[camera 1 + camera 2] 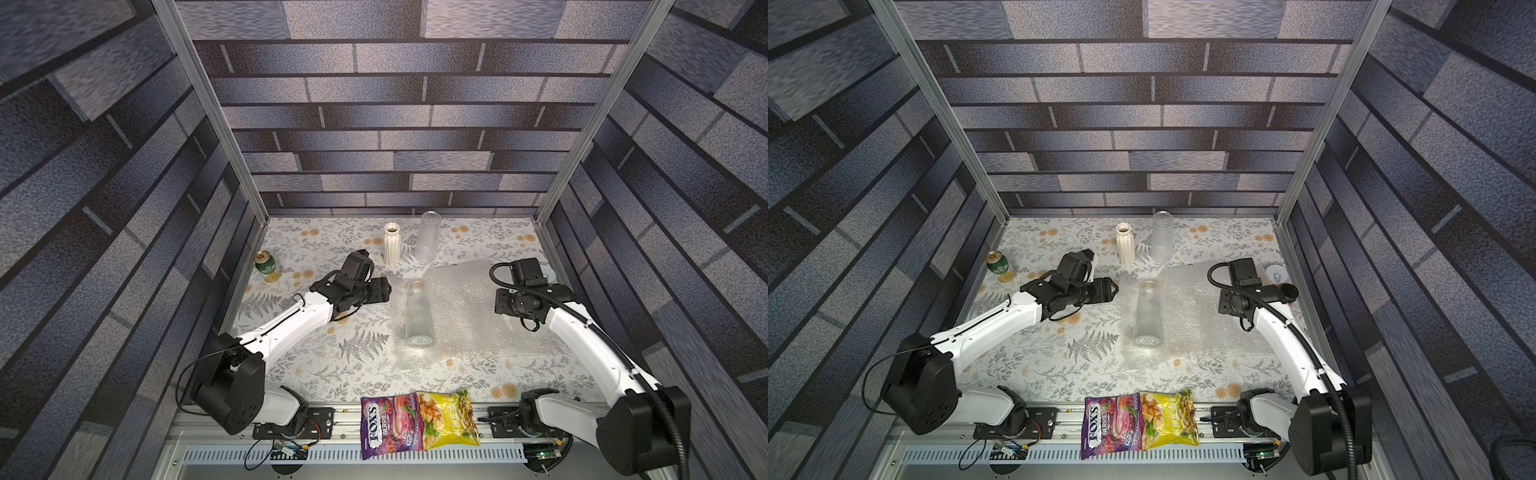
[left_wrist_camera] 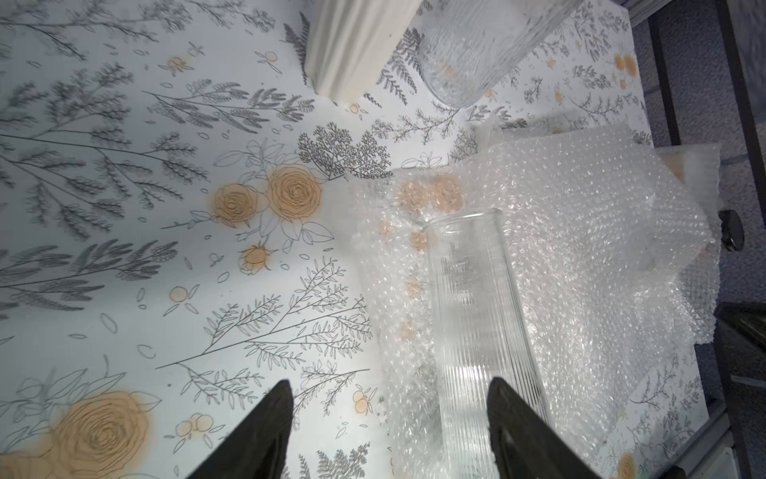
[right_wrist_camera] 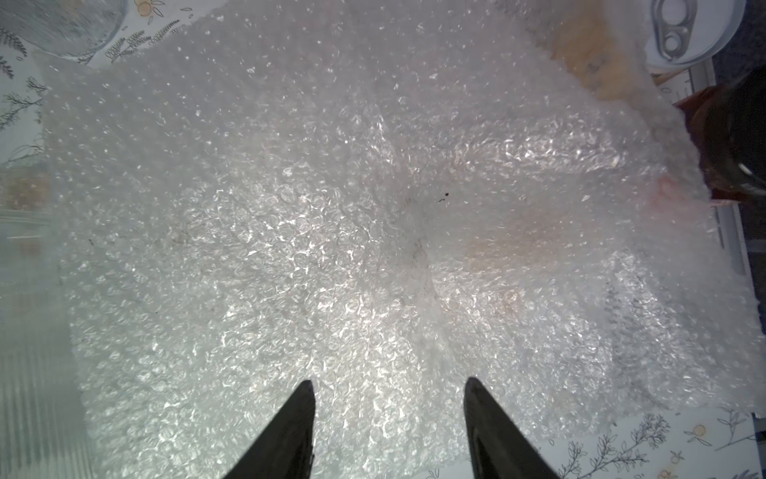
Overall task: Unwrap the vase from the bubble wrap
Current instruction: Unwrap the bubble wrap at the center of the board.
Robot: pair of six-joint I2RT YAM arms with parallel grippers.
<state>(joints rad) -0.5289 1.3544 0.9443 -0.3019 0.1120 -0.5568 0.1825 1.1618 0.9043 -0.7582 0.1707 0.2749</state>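
L gripper (image 2: 390, 381), R gripper (image 3: 389, 380): jaws apart; vase (image 2: 476, 311) lying on bubble wrap (image 3: 331, 207).

Purple snack bag (image 1: 390, 426) reading "FOX'S" in large white letters, with "BERRIES" in smaller letters beside it (legible in both top views). The yellow snack bag (image 1: 448, 417) touching it carries pale lettering too small to read, as does the green can (image 1: 265, 263).
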